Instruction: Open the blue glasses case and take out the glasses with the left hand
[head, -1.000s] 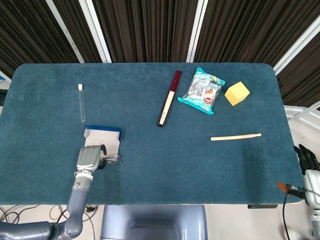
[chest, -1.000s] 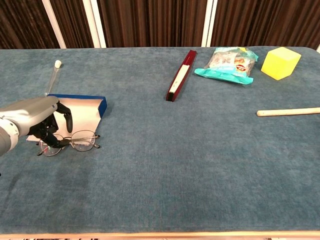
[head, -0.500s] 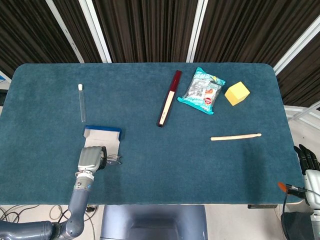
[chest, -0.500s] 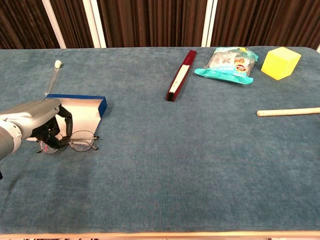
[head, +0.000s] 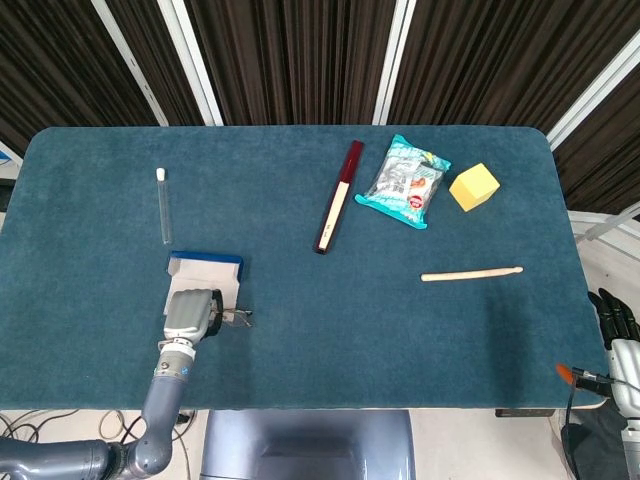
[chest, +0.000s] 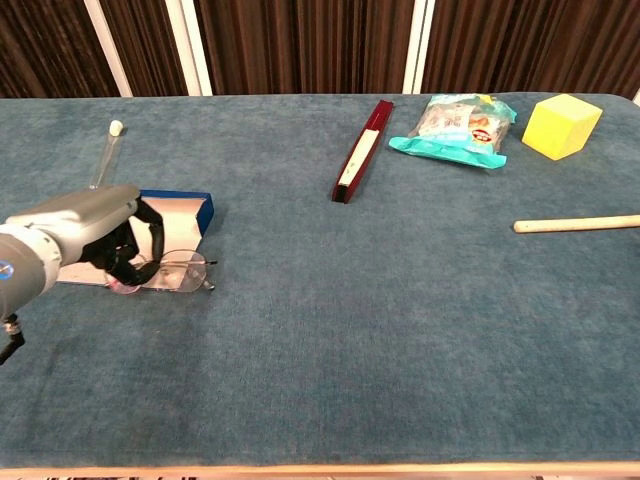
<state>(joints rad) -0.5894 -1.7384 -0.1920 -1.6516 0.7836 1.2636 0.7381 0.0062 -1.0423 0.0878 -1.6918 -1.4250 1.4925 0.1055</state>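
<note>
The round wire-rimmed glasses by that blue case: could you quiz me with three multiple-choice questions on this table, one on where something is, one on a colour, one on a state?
1. Where are the round wire-rimmed glasses?
A. in the left hand's fingers, by the case
B. beside the yellow cube
C. on the snack bag

2. What colour is the foam cube?
A. red
B. yellow
C. white

3. How is the blue glasses case?
A. shut
B. open, pale lining showing
C. upside down

Answers: 1 A, the left hand grips them at the case's near edge. 2 B, it shows yellow in both views. 3 B, the pale inside faces up in front of the blue wall.
</note>
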